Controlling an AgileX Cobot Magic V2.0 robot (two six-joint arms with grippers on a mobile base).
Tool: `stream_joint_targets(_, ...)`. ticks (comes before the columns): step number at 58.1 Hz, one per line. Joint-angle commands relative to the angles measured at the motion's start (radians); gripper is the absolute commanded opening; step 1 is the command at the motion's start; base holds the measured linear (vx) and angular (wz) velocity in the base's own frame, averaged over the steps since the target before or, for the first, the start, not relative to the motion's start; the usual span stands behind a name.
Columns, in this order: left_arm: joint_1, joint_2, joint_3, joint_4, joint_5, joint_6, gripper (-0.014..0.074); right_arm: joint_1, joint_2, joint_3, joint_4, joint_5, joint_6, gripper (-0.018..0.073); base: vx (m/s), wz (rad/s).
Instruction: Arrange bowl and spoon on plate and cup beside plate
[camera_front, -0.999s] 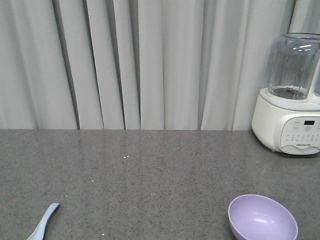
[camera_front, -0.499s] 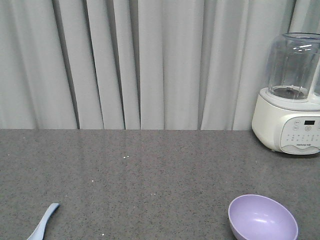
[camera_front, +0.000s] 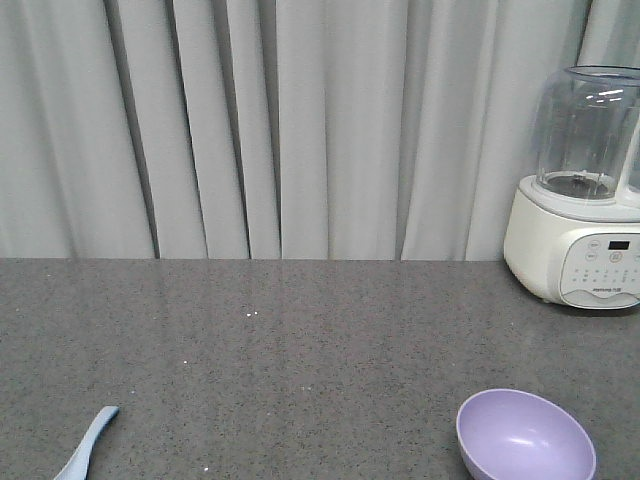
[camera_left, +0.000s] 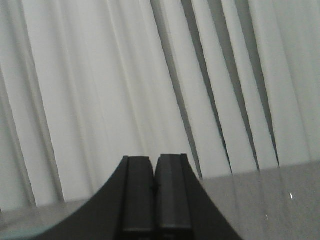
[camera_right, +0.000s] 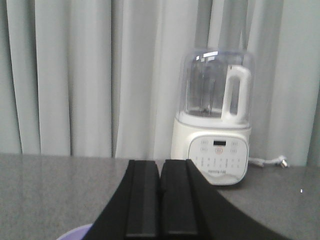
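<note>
My left claw (camera_left: 154, 162) and right claw (camera_right: 160, 167) are both pressed together, holding nothing. A small lavender-purple plastic bowl (camera_right: 73, 234) peeks out just below-left of my right claw. Only the front view shows the small pale bluish spoon (camera_front: 88, 445), lying diagonally on the grey speckled countertop (camera_front: 300, 350), handle pointing far-right. Beyond my right claw stands a white blender with a clear jug (camera_right: 212, 120).
</note>
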Motion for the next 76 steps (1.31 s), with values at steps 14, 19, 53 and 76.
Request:
stream_joint_targets(14, -0.001, 0.194, -0.032, 0.0, 0.093, 0.016, 0.0293, -0.006, 0.196, -0.033, -0.008, -0.012, -0.001, 0.0066, 0.0, 0.0)
stream_joint_targets(19, -0.001, 0.229, -0.032, -0.005, 0.09, 0.013, 0.0397, -0.006, 0.231, -0.033, -0.008, 0.01, 0.0, 0.0118, 0.0, 0.0)
stream_joint_targets(53, -0.032, 0.746, -0.352, -0.315, 0.442, 0.158, 0.0509, -0.006, 0.296, -0.033, -0.008, 0.044, -0.001, 0.0463, 0.0, 0.0)
stream_joint_targets(76, -0.133, 1.205, -0.765, -0.31, 0.507, 0.015, 0.0507, -0.006, 0.296, -0.033, -0.008, 0.044, -0.001, 0.0463, 0.0, 0.0)
